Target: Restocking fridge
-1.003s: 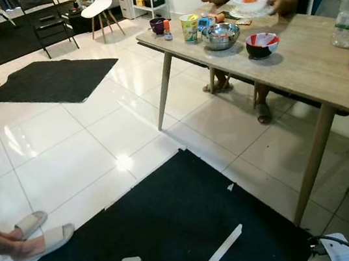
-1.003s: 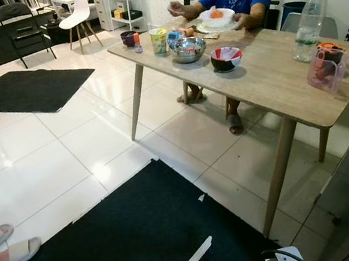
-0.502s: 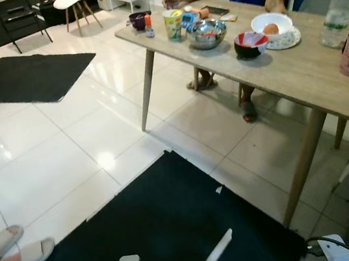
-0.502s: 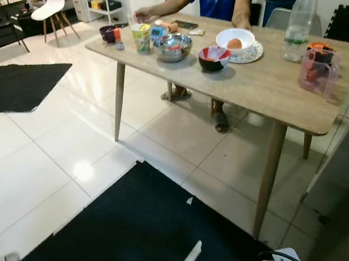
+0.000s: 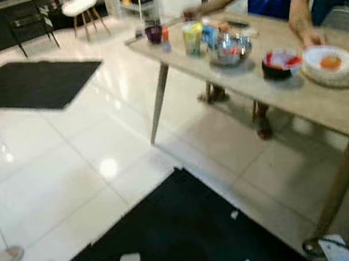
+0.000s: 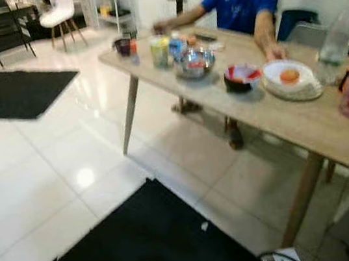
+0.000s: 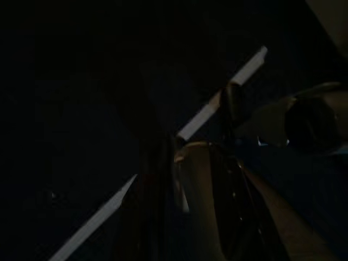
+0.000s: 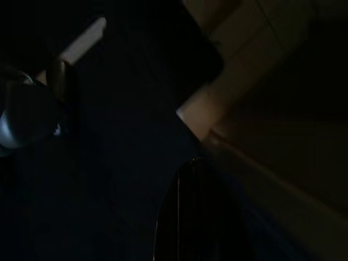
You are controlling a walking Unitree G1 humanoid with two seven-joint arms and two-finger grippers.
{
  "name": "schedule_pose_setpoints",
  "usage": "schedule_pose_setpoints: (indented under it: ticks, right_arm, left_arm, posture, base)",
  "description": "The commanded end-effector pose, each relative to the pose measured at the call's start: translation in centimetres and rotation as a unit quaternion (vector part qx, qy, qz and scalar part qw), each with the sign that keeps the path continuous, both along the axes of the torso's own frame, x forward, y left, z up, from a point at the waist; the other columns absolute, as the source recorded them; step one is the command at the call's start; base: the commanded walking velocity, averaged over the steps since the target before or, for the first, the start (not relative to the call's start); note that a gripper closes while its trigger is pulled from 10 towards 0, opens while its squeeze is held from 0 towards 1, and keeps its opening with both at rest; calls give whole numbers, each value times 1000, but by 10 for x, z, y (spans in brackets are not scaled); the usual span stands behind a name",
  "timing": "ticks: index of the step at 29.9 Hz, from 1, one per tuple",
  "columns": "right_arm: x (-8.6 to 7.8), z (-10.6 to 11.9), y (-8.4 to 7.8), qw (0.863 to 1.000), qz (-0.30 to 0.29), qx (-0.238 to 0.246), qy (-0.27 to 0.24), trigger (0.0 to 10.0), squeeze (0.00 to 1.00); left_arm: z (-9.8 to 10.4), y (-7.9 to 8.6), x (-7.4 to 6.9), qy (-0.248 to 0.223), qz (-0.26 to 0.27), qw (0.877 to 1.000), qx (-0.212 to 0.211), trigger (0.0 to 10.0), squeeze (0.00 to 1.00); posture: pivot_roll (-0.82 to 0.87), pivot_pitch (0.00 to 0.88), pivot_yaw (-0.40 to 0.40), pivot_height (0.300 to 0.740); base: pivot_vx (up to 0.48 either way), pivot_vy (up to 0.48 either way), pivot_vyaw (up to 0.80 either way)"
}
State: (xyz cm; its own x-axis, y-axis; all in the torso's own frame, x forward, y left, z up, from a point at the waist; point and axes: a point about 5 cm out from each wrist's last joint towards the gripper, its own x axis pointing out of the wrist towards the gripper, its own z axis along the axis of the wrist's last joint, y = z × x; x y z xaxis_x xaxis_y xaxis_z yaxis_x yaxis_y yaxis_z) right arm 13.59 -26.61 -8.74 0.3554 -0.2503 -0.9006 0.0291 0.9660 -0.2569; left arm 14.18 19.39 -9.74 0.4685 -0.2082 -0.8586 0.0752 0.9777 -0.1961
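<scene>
Since half a second, the white plate was shifted toward frame right by the person; gripper states cannot be told; blurred walking risks bumping the table.

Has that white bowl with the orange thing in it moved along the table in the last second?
Yes. The white bowl was held up at the far end beyond the steel bowl; now it sits on the table, just to the right of the red bowl.

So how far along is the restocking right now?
Nothing looks done yet. Both arms are moving over the black mat, carrying nothing as far as the dark wrist views show. The food is on the table: the white bowl, red bowl, bottle. All fetching remains.
</scene>
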Motion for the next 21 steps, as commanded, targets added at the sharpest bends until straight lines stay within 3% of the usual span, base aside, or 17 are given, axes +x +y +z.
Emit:
schedule_pose_setpoints:
  ticks: [1,14,21]
  right_arm:
    - [4,1,0,1000,-6,0,-6,10000,0]
    - [5,1,1,1000,-11,2,-7,10000,0]
    - [4,1,2,1000,-15,7,-3,10000,0]
  left_arm:
    - [-1,3,-4,7,-3,1000,5,10000,0]
    - [-1,4,-3,7,-1,1000,4,10000,0]
    - [-1,4,-3,7,0,1000,5,10000,0]
  posture:
    - [12,0,-2,740]
    - [14,0,1,740]
    - [13,0,0,740]
  base:
    - [480,0,0]
    - [480,0,0]
    - [480,0,-781]
